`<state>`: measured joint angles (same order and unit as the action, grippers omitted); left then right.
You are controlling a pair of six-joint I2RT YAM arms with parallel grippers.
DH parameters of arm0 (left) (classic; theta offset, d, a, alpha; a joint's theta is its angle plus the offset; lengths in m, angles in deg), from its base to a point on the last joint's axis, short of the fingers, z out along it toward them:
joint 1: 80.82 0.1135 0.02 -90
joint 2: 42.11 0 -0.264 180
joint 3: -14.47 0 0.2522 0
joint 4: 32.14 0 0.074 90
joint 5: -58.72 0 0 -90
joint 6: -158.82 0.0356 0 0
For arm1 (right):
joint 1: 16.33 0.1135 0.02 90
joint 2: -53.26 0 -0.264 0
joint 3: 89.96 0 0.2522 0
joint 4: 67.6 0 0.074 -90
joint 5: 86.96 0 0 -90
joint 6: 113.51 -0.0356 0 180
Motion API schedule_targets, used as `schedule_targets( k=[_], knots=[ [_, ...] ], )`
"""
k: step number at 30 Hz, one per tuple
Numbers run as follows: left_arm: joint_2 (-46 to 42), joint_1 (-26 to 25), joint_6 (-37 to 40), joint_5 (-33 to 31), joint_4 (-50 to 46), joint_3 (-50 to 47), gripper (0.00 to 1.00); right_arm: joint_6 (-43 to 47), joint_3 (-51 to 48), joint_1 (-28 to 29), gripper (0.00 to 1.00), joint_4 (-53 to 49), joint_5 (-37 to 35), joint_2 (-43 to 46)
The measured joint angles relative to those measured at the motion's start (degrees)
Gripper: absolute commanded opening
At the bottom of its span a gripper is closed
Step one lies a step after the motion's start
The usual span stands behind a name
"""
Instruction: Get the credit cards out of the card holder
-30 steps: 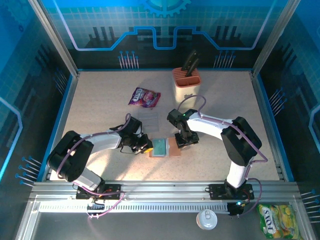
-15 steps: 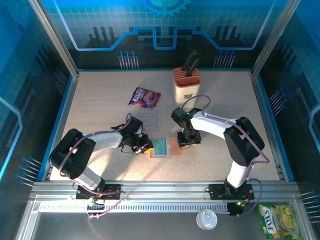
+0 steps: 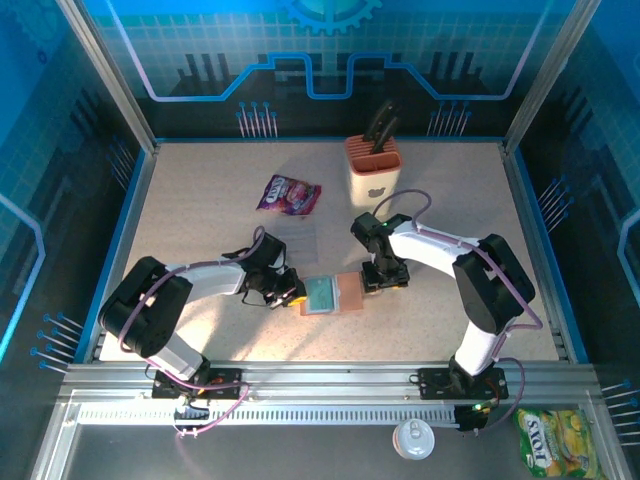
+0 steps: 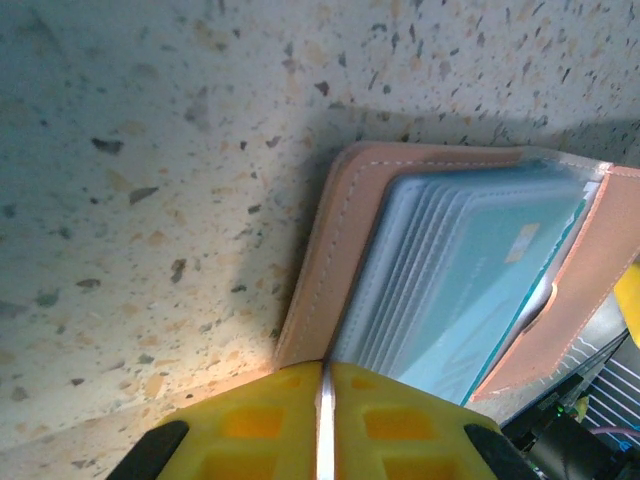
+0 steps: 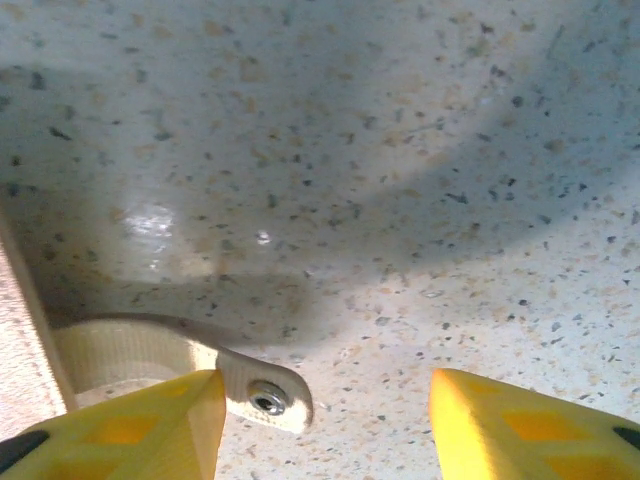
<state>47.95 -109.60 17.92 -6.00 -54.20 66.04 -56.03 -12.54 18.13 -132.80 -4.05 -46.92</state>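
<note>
Credit cards [image 3: 320, 294], teal, sit stacked in clear sleeves inside the opened card holder [image 3: 350, 294]. It lies flat near the front middle of the table [image 3: 200, 200], between my two grippers. From the left wrist camera I see the credit cards [image 4: 470, 280] fanned like pages against the tan-brown cover.

The table is a pale beige stone-look surface, speckled dark, with a blue rim. Aluminium posts frame it, and blue panels printed with circuit lines wall the back and sides.

My left gripper [image 3: 290, 293] is clenched on the card holder's left edge. Its yellow pads [image 4: 250, 425] meet with only a thin seam, and the cover runs right into them. My right gripper [image 3: 386, 281] stands just beside the holder's right edge, jaws apart, grasping nothing. Between its yellow fingers [image 5: 130, 420] the holder's beige snap tab [image 5: 255, 390] lies on the table. Well behind stand a beige knife block [image 3: 373, 168] and a purple snack packet [image 3: 288, 193].

The holder's long axis runs left to right across the table. The cards are on its left half, the right half is bare brown, and the tab points right.
</note>
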Motion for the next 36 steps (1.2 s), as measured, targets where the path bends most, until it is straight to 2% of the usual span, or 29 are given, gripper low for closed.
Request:
schedule_targets(
  k=[32, 36],
  knots=[
    [0.0, 0.1, 0.1, -0.2, -0.5, 0.1, 0.13, 0.6, -1.9, -0.4, 0.51, 1.2, -0.5, -1.8],
    [0.0, 0.1, 0.3, -0.2, -1.0, 0.1, 0.13, 0.6, -1.5, -0.4, 0.51, -0.1, -2.5, -1.9]
  ],
)
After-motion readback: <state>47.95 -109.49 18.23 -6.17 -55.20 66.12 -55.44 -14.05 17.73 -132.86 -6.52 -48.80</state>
